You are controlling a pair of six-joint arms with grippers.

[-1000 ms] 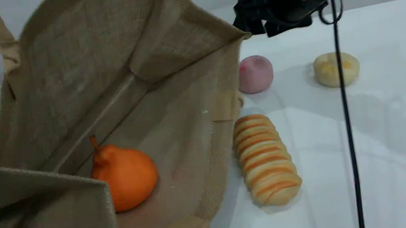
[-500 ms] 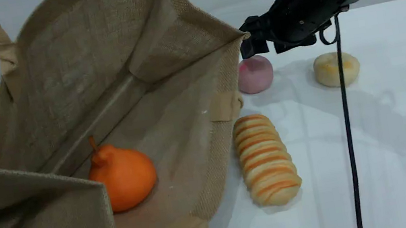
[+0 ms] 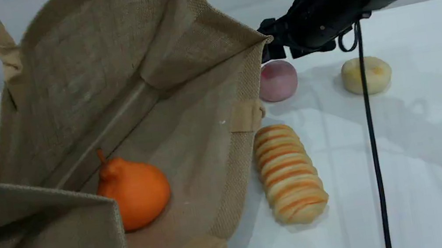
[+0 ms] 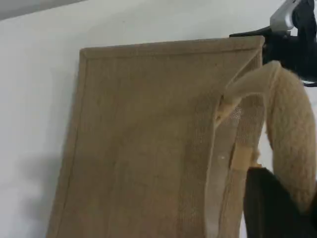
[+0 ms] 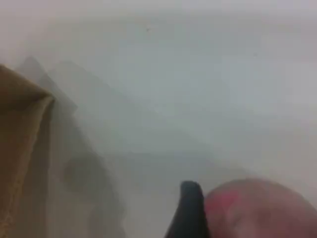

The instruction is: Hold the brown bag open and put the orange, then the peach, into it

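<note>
The brown bag (image 3: pixel 109 93) lies on its side with its mouth wide open toward the camera. The orange (image 3: pixel 134 195) rests inside on the lower wall. In the left wrist view my left gripper (image 4: pixel 272 208) is shut on the bag's beige handle (image 4: pixel 292 134), holding the upper side up. The peach (image 3: pixel 278 80) sits on the table just right of the bag's rim. My right gripper (image 3: pixel 288 47) hangs open close above it. In the right wrist view one dark fingertip (image 5: pixel 190 210) stands right beside the peach (image 5: pixel 255 208).
A striped bread loaf (image 3: pixel 290 173) lies in front of the peach, beside the bag's rim. A pale-yellow disc (image 3: pixel 366 74) sits to the right. A black cable (image 3: pixel 374 153) hangs down from the right arm across the white table (image 3: pixel 437 143).
The right arm has come down and slightly left, from above the bag's corner to just over the peach. The bag and the orange have barely shifted.
</note>
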